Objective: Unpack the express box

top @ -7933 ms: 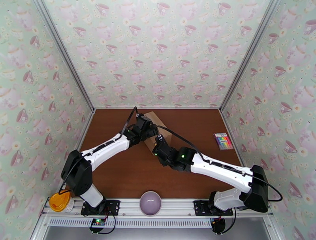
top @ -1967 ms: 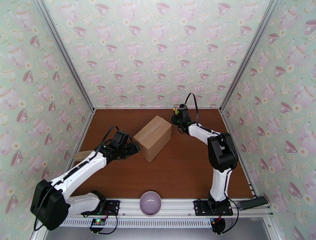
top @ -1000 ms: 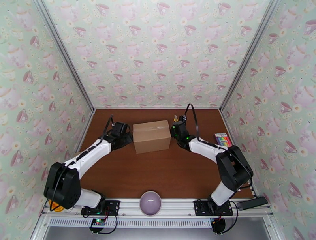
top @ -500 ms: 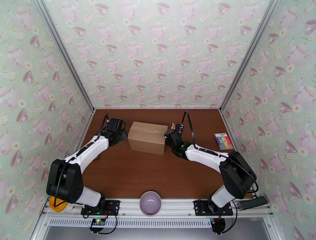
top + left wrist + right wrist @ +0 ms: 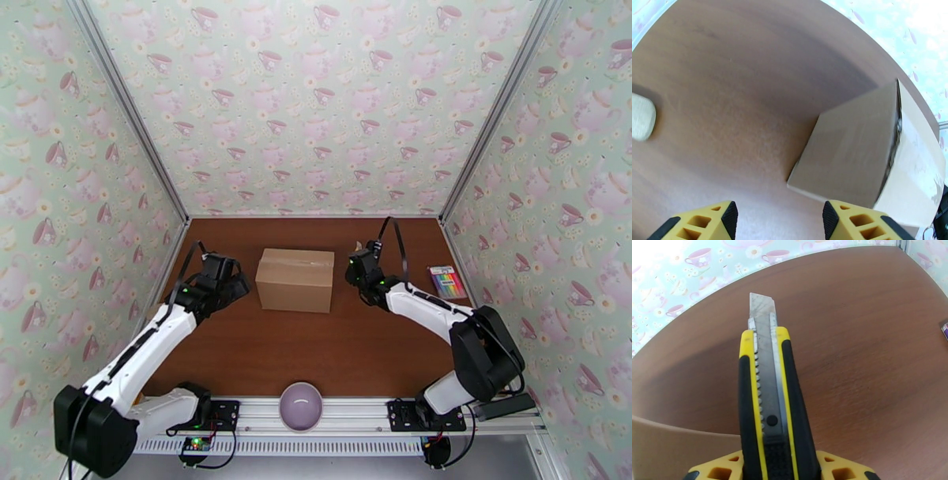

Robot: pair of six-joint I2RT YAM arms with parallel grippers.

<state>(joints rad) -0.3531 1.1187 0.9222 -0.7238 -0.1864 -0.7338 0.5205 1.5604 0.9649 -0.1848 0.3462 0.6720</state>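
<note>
express box point(image 5: 295, 280) sits flaps shut, mid-counter toward the back, tape seam along its top. Vs half a second ago it's turned squarer to the counter point(image 5: 261, 347) edges. Left jaws were at its left end, now backed off just beside it, spread, nothing between the yellow fingers point(image 5: 707, 221); left wrist view has the box's lower corner just ahead. Right jaws have pulled off the right end too, clear gap now, pinching a yellow-black utility knife point(image 5: 766, 398), blade out. Room: open strip between the box and the back wall, wide free area in front down to the purple bowl point(image 5: 301, 406) at the near rail. Coloured pack point(image 5: 447, 282) by the right edge, print too small to read. Small tan piece point(image 5: 642, 116) lies well apart from the box.
</note>
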